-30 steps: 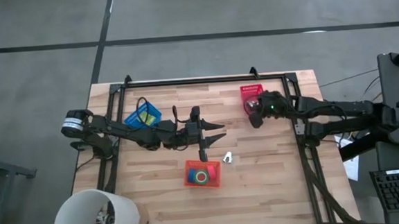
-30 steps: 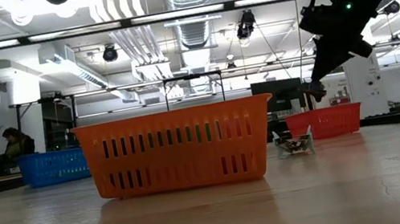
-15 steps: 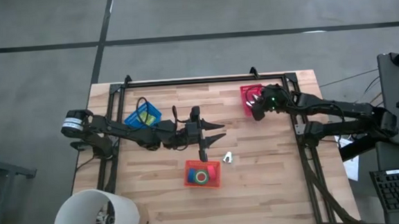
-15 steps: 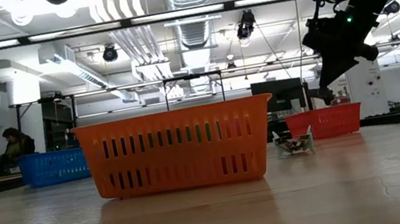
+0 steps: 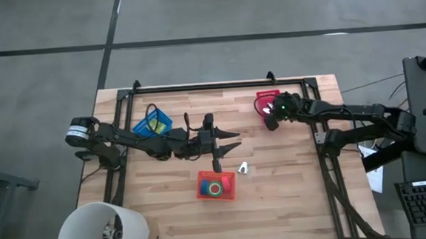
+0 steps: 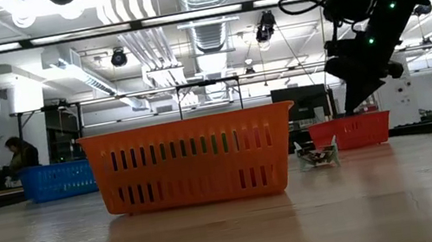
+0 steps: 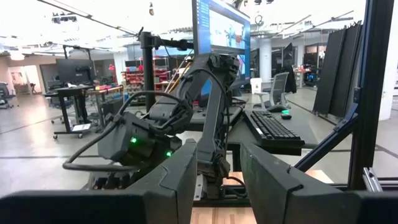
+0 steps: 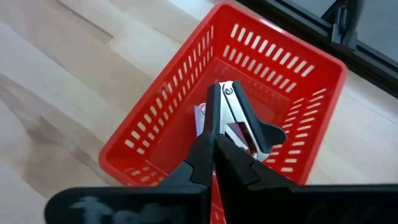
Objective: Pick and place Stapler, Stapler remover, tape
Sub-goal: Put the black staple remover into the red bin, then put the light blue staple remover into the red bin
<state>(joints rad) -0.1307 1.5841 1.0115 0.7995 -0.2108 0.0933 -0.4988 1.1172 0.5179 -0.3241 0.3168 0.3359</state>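
My right gripper (image 5: pixel 272 116) hangs over the small red basket (image 5: pixel 265 99) near the table's far right and is shut on a black and chrome stapler remover (image 8: pixel 244 118). A pale thing (image 8: pixel 201 117) lies on that basket's floor. A second stapler remover (image 5: pixel 242 166) rests on the bare table beside the orange basket (image 5: pixel 215 186), and it also shows in the low view (image 6: pixel 318 155). A green tape roll (image 5: pixel 215 187) and a red one lie in the orange basket. My left gripper (image 5: pixel 228 141) waits open above the table's middle. My right gripper pinches the stapler remover between its two fingers (image 8: pixel 208 140), which come from above and slant down into the red basket. The remover's chrome end (image 8: pixel 229 91) sticks out past the fingertips, and it hangs clear above the basket floor.
A blue basket (image 5: pixel 152 123) with a yellowish thing in it stands at the far left, by the left arm. A black frame (image 5: pixel 203 85) runs along the table's far edge and sides. A white bin (image 5: pixel 101 230) stands off the near left corner.
My right gripper, still shut, has moved a little toward the table's far edge and stayed over the red basket. It has also sunk a little toward the basket.
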